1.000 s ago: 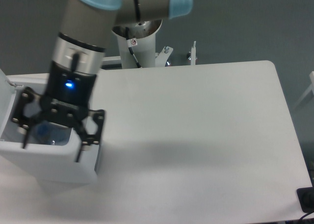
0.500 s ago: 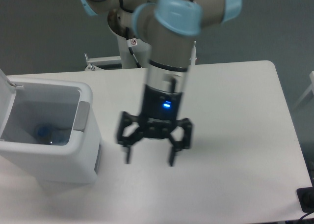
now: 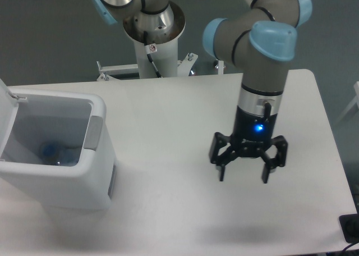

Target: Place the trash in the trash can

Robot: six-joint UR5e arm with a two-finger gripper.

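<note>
Camera view from above is showing a white tabletop [image 3: 185,115] with the trash can [image 3: 67,183] sitting at the left edge of the frame. This white boxy bin is standing upright with its mouth facing up, its lid [image 3: 7,118] swung open and leaning at the far left, and its grey panel [image 3: 92,133] facing the middle of the frame. Inside, low against the bin floor, the water bottle [image 3: 59,155] is lying down; its blue cap [image 3: 47,151] is pointing toward the left of the frame, so its long axis is running roughly left to right. Its label is too blurred to read. A whitish pouch is not distinguishable inside the bin.

Right of centre, the arm [image 3: 263,71] is reaching down from the upper part of the frame, and a blue light is glowing on its wrist. The pincer [image 3: 242,176] is hanging fingers-down over the bare tabletop, well apart from the bin. Its two fingers are spread wide and are gripping nothing. The arm's base column [image 3: 154,42] is standing beyond the tabletop's far edge at upper centre. A dark object [image 3: 350,228] is showing at the lower right corner.
</note>
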